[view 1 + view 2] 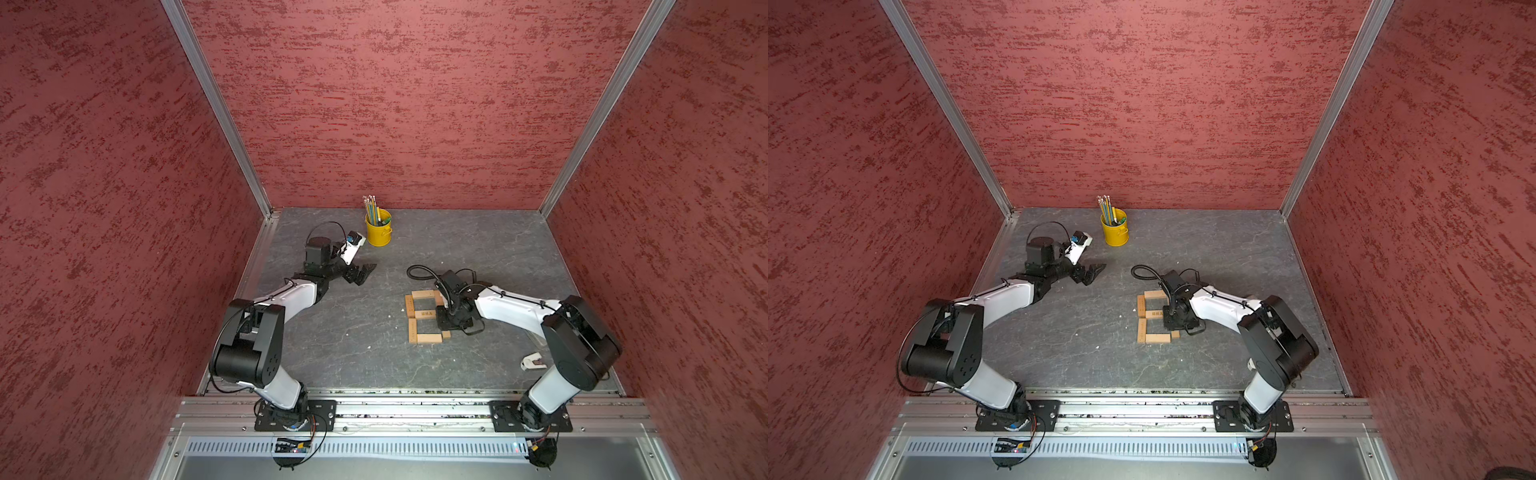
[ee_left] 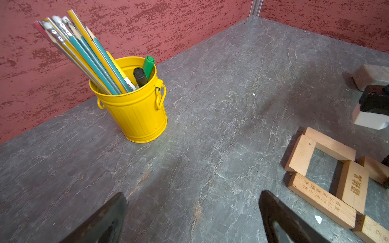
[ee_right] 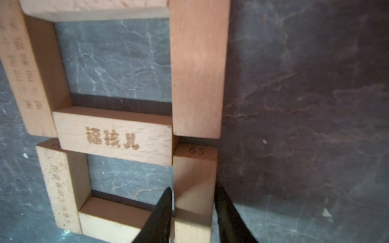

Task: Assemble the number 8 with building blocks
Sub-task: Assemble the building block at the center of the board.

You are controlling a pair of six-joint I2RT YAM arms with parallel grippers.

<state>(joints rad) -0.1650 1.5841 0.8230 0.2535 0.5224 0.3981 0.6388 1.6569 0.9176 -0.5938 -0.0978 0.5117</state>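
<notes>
Top views, both, are showing an aluminium rail (image 1: 407, 409) running along the near edge and carrying both arm bases. Beyond it a grey, veined tabletop (image 1: 332, 345) is stretching to the walls, with a small white-grey piece (image 1: 533, 360) lying at the near right. Right of centre the number 8 (image 1: 424, 318) is lying flat, its building blocks (image 3: 114, 136) sitting in two square loops. The right gripper (image 3: 193, 190) is straddling the near-right block (image 3: 194, 168), a finger hugging each long side; whether it is pinching or loose I cannot tell. Farther left the left gripper (image 1: 365, 272) is hovering released, its fingers (image 2: 280, 218) spreading over bare table. At the far edge a yellow bucket (image 1: 378, 232) of pencils (image 1: 370, 205) is standing before the mottled red walls (image 1: 415, 104), which are closing off three sides and meeting at metal corner posts (image 1: 218, 108).
</notes>
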